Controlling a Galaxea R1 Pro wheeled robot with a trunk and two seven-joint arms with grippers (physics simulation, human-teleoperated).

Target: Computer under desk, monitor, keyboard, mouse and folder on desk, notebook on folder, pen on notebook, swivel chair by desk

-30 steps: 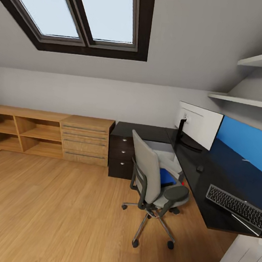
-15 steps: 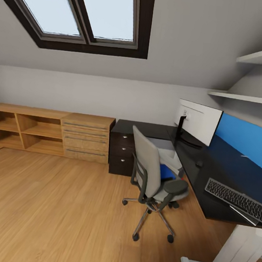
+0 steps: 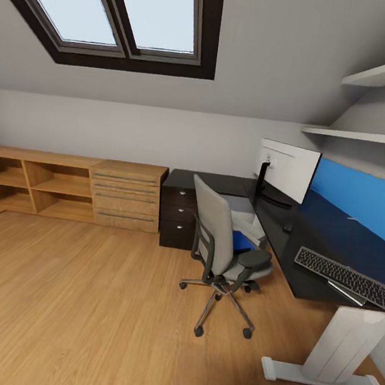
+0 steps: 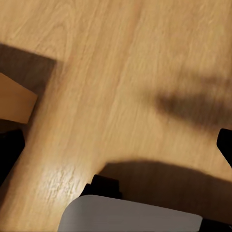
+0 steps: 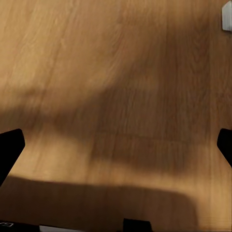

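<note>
The black L-shaped desk (image 3: pixel 303 271) is seen at the right of the bedroom, with the monitor (image 3: pixel 286 169) standing on it, the mouse (image 3: pixel 288 227) nearer, and the keyboard (image 3: pixel 345 277) at the front edge. The swivel chair (image 3: pixel 221 243) is set just beside the desk, and the blue folder (image 3: pixel 242 241) lies on its seat. Both grippers are held wide apart over bare wood floor (image 5: pixel 116 87), with nothing gripped.

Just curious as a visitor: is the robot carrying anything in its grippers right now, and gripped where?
Nothing is held. Both wrist views show wide-apart fingertips with bare wood floor between them.
</note>
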